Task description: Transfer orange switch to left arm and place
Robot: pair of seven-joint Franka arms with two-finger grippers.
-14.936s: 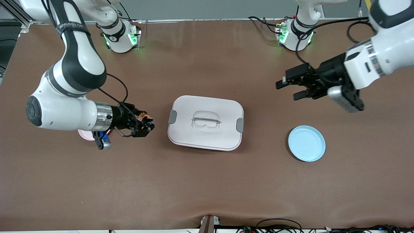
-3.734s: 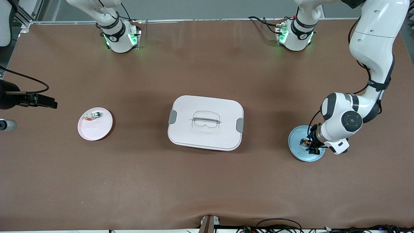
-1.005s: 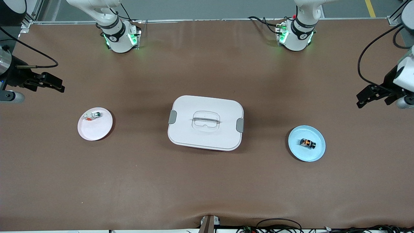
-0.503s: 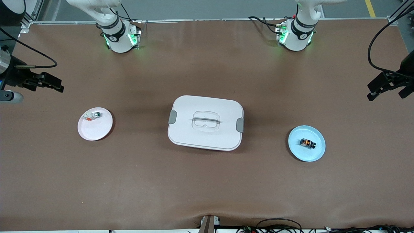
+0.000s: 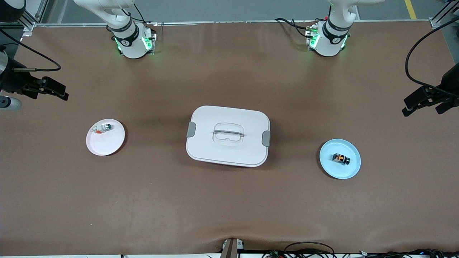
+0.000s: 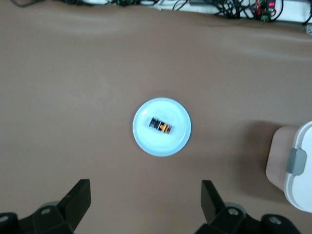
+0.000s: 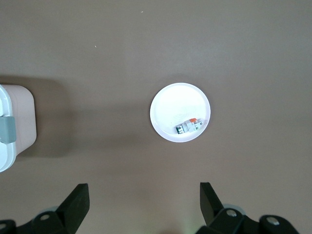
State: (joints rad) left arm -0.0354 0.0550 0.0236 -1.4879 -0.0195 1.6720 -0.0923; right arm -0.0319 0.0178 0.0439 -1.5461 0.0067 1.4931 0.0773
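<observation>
Orange switch (image 5: 340, 158), tiny, black-bodied, lying on blue plate (image 5: 328, 166)

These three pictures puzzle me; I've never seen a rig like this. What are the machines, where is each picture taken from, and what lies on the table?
Two white robot arms work at a brown table. One picture looks down from across it; the others come from wrist cameras. The left gripper and right gripper hang open and empty at the table's ends. The white box sits mid-table. Toward the left arm's end, the orange switch lies on a blue plate. Toward the right arm's end, a pink plate holds a small silver part.
</observation>
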